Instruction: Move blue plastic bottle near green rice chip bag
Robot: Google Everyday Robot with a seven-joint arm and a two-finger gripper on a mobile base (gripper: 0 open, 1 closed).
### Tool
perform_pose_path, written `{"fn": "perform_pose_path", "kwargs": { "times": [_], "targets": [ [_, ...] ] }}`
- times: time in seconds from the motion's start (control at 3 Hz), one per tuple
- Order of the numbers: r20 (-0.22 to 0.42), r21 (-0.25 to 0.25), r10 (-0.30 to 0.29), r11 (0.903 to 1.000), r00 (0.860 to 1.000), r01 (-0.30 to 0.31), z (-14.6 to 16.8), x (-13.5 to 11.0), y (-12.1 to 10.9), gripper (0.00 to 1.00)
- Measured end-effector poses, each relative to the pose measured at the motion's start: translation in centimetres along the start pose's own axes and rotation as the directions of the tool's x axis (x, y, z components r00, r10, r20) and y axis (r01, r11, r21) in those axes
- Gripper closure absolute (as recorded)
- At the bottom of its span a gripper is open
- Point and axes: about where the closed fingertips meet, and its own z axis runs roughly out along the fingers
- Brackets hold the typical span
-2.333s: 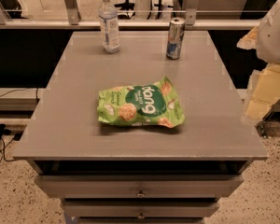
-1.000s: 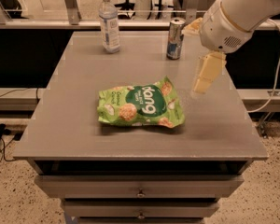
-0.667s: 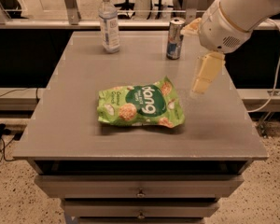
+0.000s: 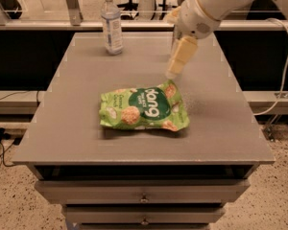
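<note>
The blue plastic bottle (image 4: 112, 23), clear with a white cap and a pale label, stands upright at the table's far left. The green rice chip bag (image 4: 144, 109) lies flat in the middle of the grey table (image 4: 77, 90). My gripper (image 4: 173, 72) hangs from the cream arm (image 4: 206, 6) that comes in from the upper right. It points down just above the bag's far right corner. It is well to the right of the bottle and holds nothing that I can see.
The arm covers the table's far right part, where the silver-blue can stood; the can is hidden. Drawers (image 4: 144, 193) sit under the tabletop. A white cable (image 4: 283, 61) hangs at the right. A rail with posts (image 4: 74, 6) runs behind the table.
The arm has swung in from the table's right side toward the left and now hangs over the far middle, near the bag. The can is now covered. Bottle and bag have not moved.
</note>
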Motion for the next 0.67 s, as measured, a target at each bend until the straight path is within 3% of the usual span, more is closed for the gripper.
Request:
{"fn": "perform_pose_path", "kwargs": {
  "times": [0.67],
  "targets": [
    [0.100,-0.013,-0.006,0.9999,0.995,0.007,4.5,-4.9,-4.8,0.00]
  ]
}}
